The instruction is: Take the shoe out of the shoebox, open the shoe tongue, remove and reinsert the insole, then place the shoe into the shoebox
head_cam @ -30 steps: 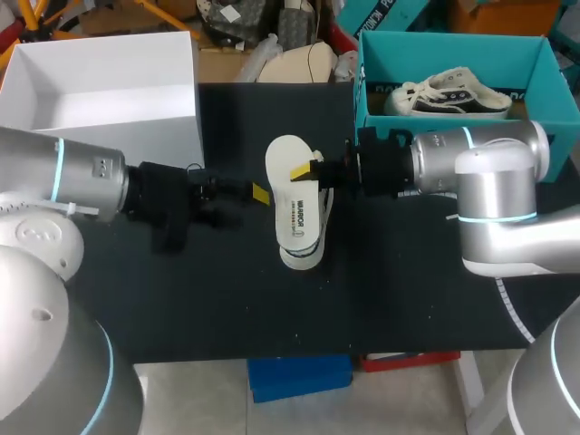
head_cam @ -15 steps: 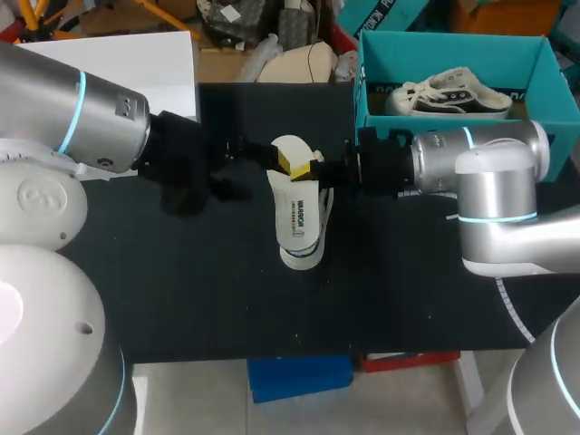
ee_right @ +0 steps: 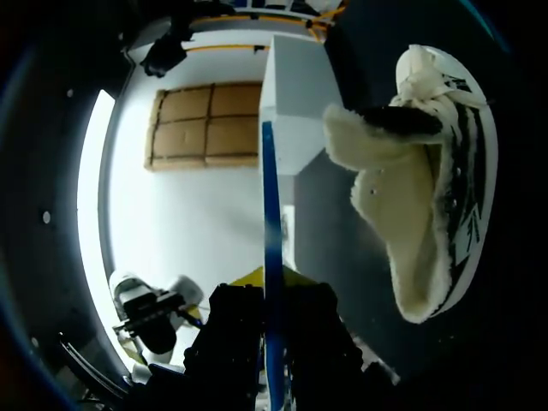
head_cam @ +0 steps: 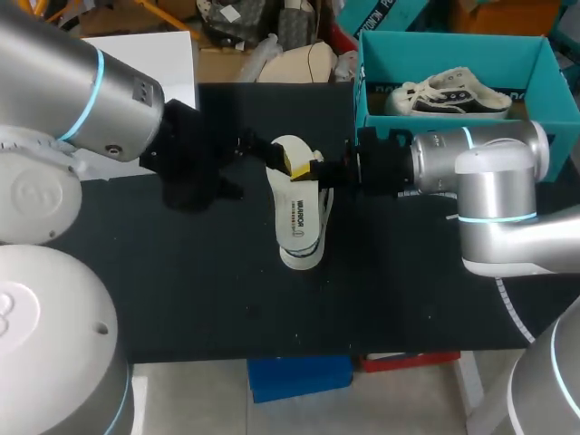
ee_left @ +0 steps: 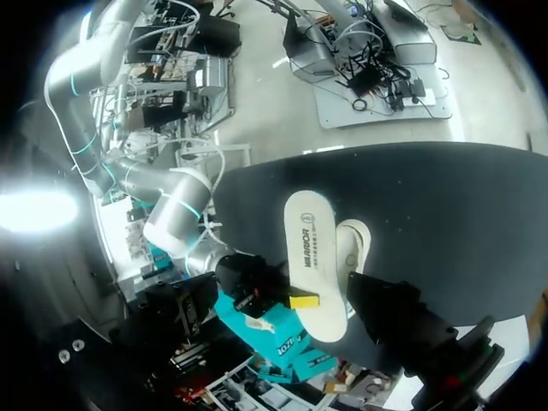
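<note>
The right claw (ee_right: 265,295) is nipped narrow on the insole (head_cam: 295,213), which stands edge-on between its fingers. The left claw (head_cam: 283,161) sits just across from it at the same end of the insole; it is open, not gripping. The shoe (ee_right: 419,197) lies on the table (head_cam: 408,290) just ahead of the right claw and off to one side, its fleecy mouth open. It is partly under the insole, and neither claw holds it.

Risks, as I judge them:
- The two claws are crowded at one end and could knock together.
- The insole is thin and pinched near one end only, so the free length may sag or twist out of the grip.
- The loose shoe may slide away when the insole is pushed in.

The insole's long axis runs crosswise to the right claw's fingers. Its gripped end is farthest from the robot and its free end points back toward the robot. The shoe lies roughly parallel to it.
</note>
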Controlling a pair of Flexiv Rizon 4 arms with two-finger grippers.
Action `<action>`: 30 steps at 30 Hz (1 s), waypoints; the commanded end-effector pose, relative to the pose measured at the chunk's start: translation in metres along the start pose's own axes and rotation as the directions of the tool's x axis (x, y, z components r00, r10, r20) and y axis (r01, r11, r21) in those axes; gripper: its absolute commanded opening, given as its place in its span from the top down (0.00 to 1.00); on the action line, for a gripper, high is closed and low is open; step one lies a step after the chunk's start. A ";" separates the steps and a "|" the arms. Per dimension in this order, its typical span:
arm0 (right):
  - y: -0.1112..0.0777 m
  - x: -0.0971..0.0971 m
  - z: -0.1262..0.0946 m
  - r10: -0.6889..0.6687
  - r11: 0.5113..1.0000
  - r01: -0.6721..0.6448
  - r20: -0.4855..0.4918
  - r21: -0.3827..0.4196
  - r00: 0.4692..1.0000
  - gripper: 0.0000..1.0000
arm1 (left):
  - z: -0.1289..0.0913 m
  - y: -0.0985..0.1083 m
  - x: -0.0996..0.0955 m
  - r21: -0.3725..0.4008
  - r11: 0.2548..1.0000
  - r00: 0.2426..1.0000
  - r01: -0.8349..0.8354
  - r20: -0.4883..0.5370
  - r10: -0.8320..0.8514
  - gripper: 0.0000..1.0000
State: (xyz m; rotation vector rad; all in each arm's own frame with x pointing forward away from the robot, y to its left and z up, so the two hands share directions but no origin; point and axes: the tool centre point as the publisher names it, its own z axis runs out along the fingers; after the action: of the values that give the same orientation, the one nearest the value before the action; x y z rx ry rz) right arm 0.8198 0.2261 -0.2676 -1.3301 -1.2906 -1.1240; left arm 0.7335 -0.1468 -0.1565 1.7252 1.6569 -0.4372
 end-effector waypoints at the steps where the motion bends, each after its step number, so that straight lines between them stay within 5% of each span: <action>1: 0.000 0.000 0.001 0.001 1.000 -0.001 0.002 -0.002 1.000 1.00 | 0.006 -0.003 -0.003 0.025 0.998 0.996 0.050 -0.071 -0.048 0.00; 8: 0.000 0.000 0.001 0.001 1.000 -0.001 0.002 -0.002 1.000 1.00 | 0.026 0.004 -0.024 0.011 0.985 0.860 0.175 -0.489 -0.147 0.00; 11: 0.000 0.000 0.001 0.001 1.000 -0.001 0.002 -0.002 1.000 1.00 | 0.027 0.004 -0.028 -0.031 0.990 0.815 0.134 -0.565 -0.128 0.00; 21: 0.000 0.000 0.001 0.001 1.000 -0.001 0.002 -0.002 1.000 1.00 | 0.037 -0.005 -0.011 -0.030 0.992 0.701 0.124 -0.705 -0.109 0.00; 30: 0.000 0.000 0.001 0.001 1.000 -0.001 0.002 -0.002 1.000 1.00 | 0.033 -0.009 -0.001 0.015 0.987 0.741 0.158 -0.662 -0.108 0.00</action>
State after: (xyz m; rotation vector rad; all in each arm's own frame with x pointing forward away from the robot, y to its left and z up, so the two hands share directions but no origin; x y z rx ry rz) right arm 0.8198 0.2262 -0.2676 -1.3300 -1.2905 -1.1240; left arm 0.7285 -0.1682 -0.1842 1.8742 2.1923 -0.0382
